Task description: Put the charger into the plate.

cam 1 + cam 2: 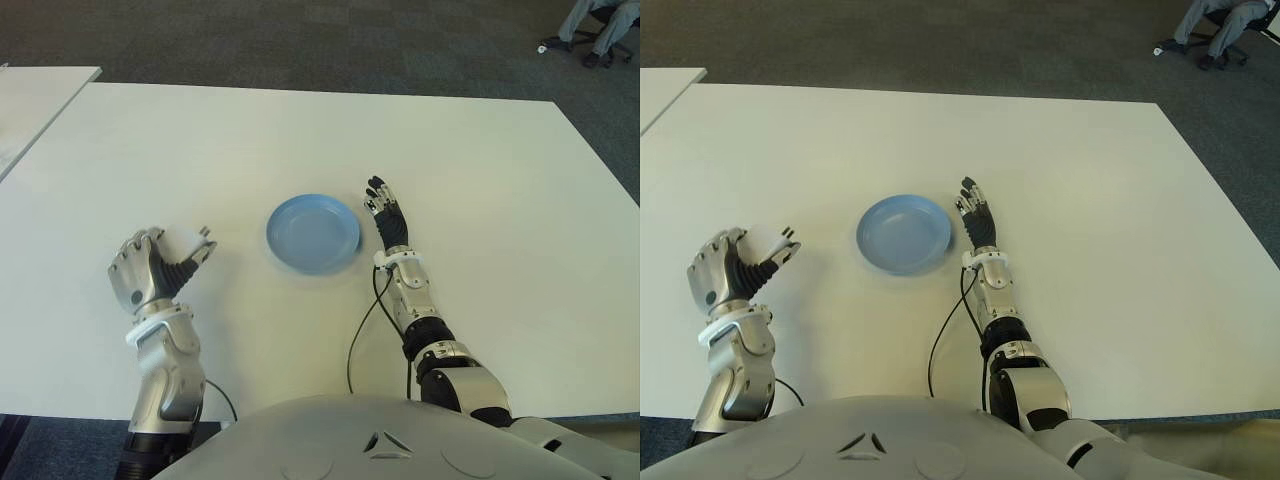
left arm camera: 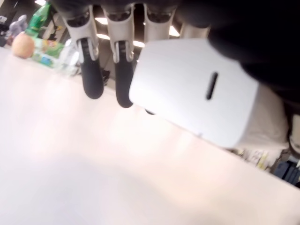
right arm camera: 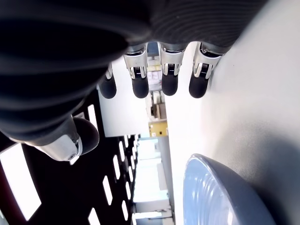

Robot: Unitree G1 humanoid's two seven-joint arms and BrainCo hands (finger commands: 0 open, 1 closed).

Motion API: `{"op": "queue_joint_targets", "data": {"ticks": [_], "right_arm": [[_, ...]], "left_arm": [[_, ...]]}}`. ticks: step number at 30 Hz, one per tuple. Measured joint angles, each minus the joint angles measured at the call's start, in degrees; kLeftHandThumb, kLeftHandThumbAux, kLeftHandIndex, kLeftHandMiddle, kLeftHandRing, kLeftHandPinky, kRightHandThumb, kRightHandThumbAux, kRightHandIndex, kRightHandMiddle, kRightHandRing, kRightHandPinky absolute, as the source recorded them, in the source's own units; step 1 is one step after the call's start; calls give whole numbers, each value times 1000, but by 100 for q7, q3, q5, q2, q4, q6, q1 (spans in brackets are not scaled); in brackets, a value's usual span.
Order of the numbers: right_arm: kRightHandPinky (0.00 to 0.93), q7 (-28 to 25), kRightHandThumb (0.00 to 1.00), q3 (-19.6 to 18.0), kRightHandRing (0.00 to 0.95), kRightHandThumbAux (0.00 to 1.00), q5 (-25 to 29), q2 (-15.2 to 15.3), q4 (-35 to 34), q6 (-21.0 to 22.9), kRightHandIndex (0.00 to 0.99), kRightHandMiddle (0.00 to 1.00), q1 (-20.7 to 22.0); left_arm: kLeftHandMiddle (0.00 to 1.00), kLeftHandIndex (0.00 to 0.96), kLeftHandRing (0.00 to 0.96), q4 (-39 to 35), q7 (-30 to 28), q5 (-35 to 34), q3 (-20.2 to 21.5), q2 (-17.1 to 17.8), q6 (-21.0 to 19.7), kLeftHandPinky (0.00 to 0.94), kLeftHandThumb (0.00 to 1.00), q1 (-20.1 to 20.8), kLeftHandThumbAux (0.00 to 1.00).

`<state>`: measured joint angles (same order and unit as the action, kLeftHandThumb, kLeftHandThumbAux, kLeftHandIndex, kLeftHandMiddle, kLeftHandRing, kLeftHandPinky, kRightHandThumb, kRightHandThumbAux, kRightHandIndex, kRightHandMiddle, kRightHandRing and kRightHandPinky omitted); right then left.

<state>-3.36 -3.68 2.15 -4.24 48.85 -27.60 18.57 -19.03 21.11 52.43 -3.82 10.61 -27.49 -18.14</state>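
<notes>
The left hand (image 1: 150, 268) is clamped around the white charger (image 1: 187, 240), held above the table (image 1: 480, 180) well to the left of the blue plate (image 1: 313, 233). The right hand (image 1: 388, 215), fingers straight and empty, shows just right of the plate. The carry runs mainly forward.

Plate (image 1: 313, 234) on the table (image 1: 480, 180) straight before me, my left hand (image 1: 150, 268) well to its left with the charger (image 1: 187, 240) in its grasp above the tabletop, my right hand (image 1: 388, 215) just right of the plate, fingers extended, a seated person's legs (image 1: 592, 25) far behind at right
</notes>
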Motion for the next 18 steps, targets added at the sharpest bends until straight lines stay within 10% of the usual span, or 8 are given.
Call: {"op": "queue_joint_targets", "data": {"ticks": [18], "right_arm": [[38,48,0,18,17,505,-9,-5,-25,32,45,38,14]], "left_arm": [[864,443,861,-426,-1246,285,-486,205,122,841,752,1379,696]]}}
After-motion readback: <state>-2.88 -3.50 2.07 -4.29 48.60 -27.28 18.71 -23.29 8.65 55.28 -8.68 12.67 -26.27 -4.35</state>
